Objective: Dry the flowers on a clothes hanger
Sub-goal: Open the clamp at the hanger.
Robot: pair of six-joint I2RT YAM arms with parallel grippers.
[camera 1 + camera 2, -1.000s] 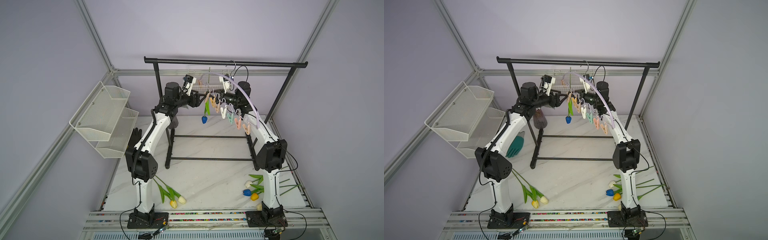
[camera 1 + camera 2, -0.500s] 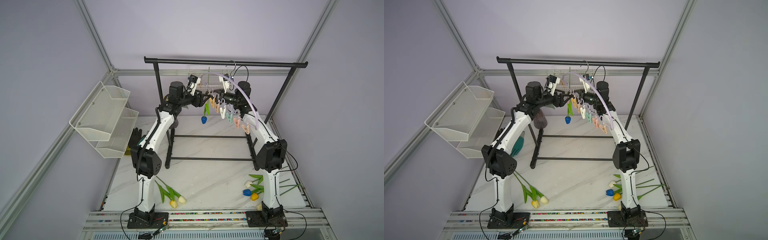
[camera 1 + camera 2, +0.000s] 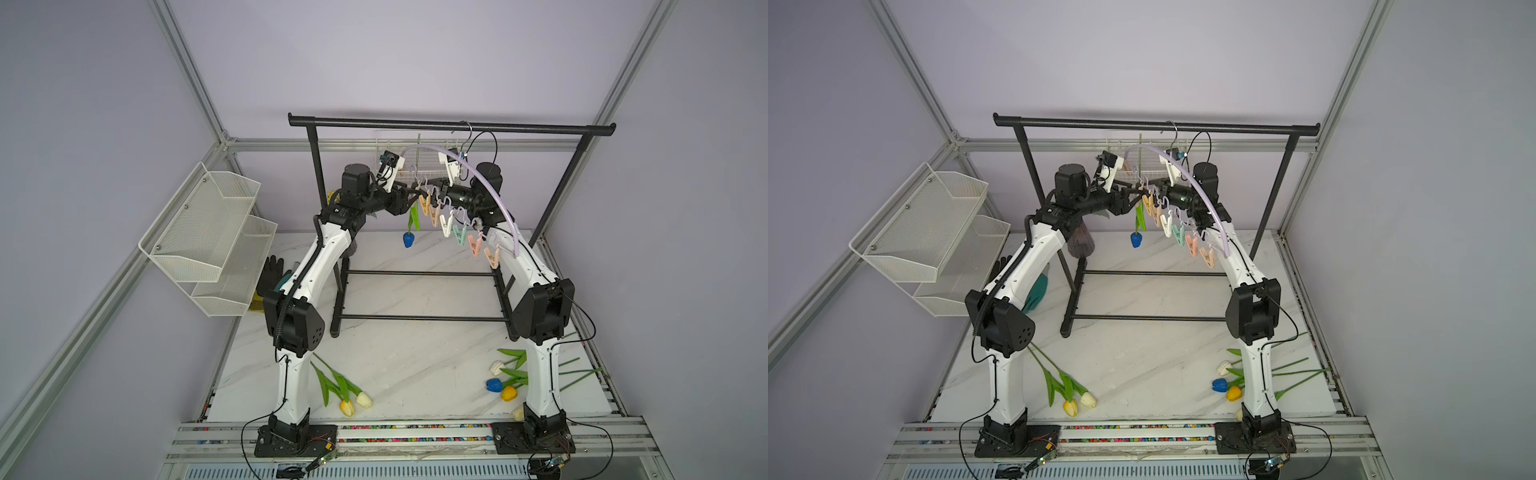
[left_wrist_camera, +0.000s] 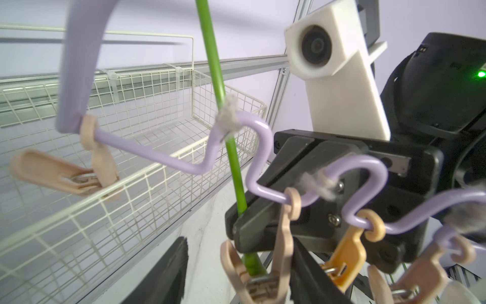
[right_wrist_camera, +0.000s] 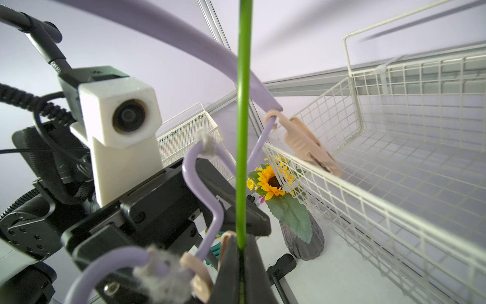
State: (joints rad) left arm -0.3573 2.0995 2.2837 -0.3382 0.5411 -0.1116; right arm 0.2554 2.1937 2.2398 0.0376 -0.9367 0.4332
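Nearest, the waiting tulips (image 3: pixel 353 404) lie flat on the table (image 3: pixel 415 357) by the arm bases, untouched and of no concern for this step. Farther in and higher up, both arms meet at the clothes hanger (image 4: pixel 147 154), and the job in hand looks like pegging 1 flower. The right gripper (image 5: pixel 241 247) is clamped on the green stem (image 5: pixel 240 131) of the blue tulip (image 3: pixel 409 240), which hangs head down below the row of pegs (image 3: pixel 459 237). The left gripper (image 4: pixel 240 252) has its jaws apart on either side of the beige peg (image 4: pixel 256 276), with a gap showing on 1 side. I cannot tell whether the other finger presses the peg. The stem runs down between the peg's 2 arms, but whether the mouth bites it is hidden.

To do this well, the right side should hold the stem upright and steady while the left squeezes the peg's arms squarely, so the mouth opens without twisting. The stem looks smooth, so it should sit deep in the mouth before the left lets the peg snap shut. The right should let go only after that. The hanger hangs freely from the black rack bar (image 3: pixel 415 123), so it can swing, and any push on it should be light. Beyond it, the wire basket (image 4: pixel 147 92) stands close behind, leaving little room to overshoot
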